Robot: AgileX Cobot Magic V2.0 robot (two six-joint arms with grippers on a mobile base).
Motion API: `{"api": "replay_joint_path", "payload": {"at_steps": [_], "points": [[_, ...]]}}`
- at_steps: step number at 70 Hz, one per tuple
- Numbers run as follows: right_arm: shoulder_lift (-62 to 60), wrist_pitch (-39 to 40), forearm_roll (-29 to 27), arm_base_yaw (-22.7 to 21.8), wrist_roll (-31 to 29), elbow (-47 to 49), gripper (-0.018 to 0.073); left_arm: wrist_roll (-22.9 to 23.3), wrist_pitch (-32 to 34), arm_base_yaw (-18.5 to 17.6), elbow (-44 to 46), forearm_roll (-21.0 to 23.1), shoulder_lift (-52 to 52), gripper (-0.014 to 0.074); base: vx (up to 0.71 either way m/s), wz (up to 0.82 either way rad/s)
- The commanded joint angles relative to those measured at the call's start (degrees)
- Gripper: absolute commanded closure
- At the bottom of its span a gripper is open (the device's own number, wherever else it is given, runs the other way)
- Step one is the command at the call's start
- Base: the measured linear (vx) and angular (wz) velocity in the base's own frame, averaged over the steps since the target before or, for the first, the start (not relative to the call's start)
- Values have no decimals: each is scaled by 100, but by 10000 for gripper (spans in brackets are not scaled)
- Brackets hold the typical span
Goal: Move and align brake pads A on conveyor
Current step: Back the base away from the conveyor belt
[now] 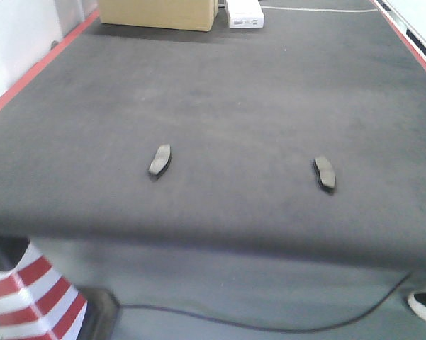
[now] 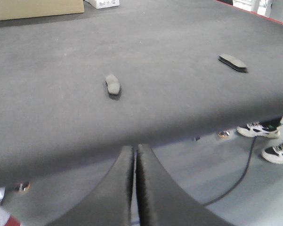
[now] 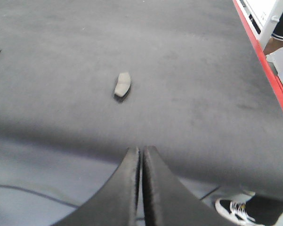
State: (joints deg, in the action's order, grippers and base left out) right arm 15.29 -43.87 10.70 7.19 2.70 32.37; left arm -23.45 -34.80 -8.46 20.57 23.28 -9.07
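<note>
A tan cardboard box (image 1: 158, 13) sits at the far end of the scene, its top cut off by the frame. Just to its right is a small white carton (image 1: 244, 13), and a thin pale cord (image 1: 312, 8) runs off to the right beyond it.

In the foreground lies a grey floor (image 1: 220, 283). A red-and-white striped cone (image 1: 28, 297) stands at the lower left. A black cable (image 1: 269, 327) curves across the floor towards a white-and-black sneaker (image 1: 425, 303) at the lower right edge. The left wrist view shows a second sneaker (image 2: 278, 153) close by. The right wrist view shows a dark trouser leg (image 3: 266, 207) above a sneaker.
</note>
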Motion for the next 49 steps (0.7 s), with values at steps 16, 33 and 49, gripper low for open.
{"api": "replay_joint_path", "payload": {"at_steps": [16, 33, 49], "points": [[77, 387, 108, 3, -15, 143, 560, 4, 344, -37, 126, 110, -89, 603, -32, 5], [77, 387, 108, 3, -15, 143, 560, 4, 344, -37, 126, 110, -89, 603, -28, -5], [77, 387, 108, 3, -15, 143, 560, 4, 344, -37, 126, 110, -89, 603, -23, -12]]}}
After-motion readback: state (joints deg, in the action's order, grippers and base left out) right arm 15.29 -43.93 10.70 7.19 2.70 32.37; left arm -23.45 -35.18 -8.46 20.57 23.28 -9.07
